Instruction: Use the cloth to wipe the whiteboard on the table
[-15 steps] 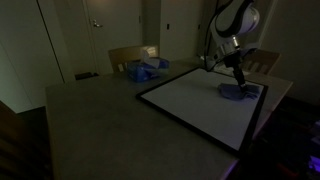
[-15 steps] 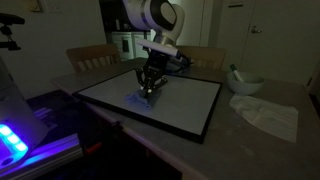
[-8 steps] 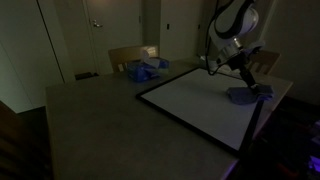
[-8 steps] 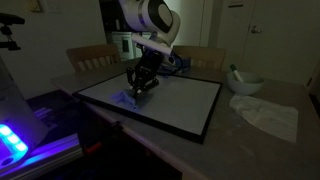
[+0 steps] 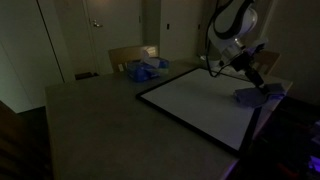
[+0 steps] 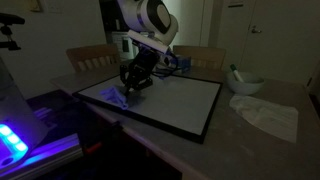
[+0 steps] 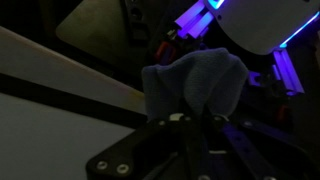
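Note:
The whiteboard with a black frame lies flat on the table; it also shows in an exterior view and in the wrist view. My gripper is shut on a blue cloth and holds it above the board near its edge. In an exterior view the gripper and cloth are at the board's near left part. In the wrist view the cloth bunches up just beyond my closed fingers.
A blue tissue box lies at the table's back by a chair. A white crumpled cloth and a bowl sit beside the board. A device with purple light stands next to the table.
My gripper has moved the blue cloth across the board toward its edge, away from the middle.

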Controlling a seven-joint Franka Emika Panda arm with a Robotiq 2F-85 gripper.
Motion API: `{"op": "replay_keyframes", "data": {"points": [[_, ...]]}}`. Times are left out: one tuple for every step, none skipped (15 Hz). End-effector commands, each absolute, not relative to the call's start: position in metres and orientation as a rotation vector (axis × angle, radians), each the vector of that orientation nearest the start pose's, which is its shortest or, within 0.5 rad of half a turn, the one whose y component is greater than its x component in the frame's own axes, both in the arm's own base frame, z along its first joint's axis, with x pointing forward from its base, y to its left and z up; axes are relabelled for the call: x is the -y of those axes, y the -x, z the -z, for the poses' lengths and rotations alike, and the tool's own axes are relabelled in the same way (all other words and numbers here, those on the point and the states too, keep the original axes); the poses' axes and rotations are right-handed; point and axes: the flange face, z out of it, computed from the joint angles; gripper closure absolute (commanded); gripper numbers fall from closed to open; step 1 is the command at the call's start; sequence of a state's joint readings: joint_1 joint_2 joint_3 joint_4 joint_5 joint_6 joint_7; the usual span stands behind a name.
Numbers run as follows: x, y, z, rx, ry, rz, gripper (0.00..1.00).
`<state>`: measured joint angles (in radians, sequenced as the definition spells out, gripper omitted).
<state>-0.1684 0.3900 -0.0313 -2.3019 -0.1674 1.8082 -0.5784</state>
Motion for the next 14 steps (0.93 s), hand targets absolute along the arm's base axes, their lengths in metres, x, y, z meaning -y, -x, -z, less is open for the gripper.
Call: {"op": "replay_keyframes", "data": {"points": [[0.091, -0.4, -0.149, 0.64, 2.555, -1.281, 0.98], [0.089, -0.4, -0.148, 0.639, 2.539, -1.293, 0.98], [0.085, -0.399, -0.146, 0.64, 2.517, -1.315, 0.98], [0.083, -0.399, -0.145, 0.644, 2.499, -1.335, 0.98], [0.08, -0.398, -0.145, 0.643, 2.488, -1.347, 0.98], [0.077, -0.398, -0.144, 0.648, 2.491, -1.345, 0.98], [0.075, -0.4, -0.144, 0.65, 2.521, -1.319, 0.98], [0.074, -0.401, -0.143, 0.654, 2.542, -1.311, 0.98], [0.072, -0.402, -0.142, 0.655, 2.554, -1.302, 0.98], [0.07, -0.404, -0.142, 0.656, 2.574, -1.277, 0.98], [0.068, -0.406, -0.142, 0.661, 2.59, -1.249, 0.98], [0.067, -0.408, -0.141, 0.663, 2.603, -1.222, 0.98], [0.066, -0.409, -0.141, 0.665, 2.613, -1.207, 0.98], [0.065, -0.412, -0.141, 0.66, 2.619, -1.184, 0.98]]}}
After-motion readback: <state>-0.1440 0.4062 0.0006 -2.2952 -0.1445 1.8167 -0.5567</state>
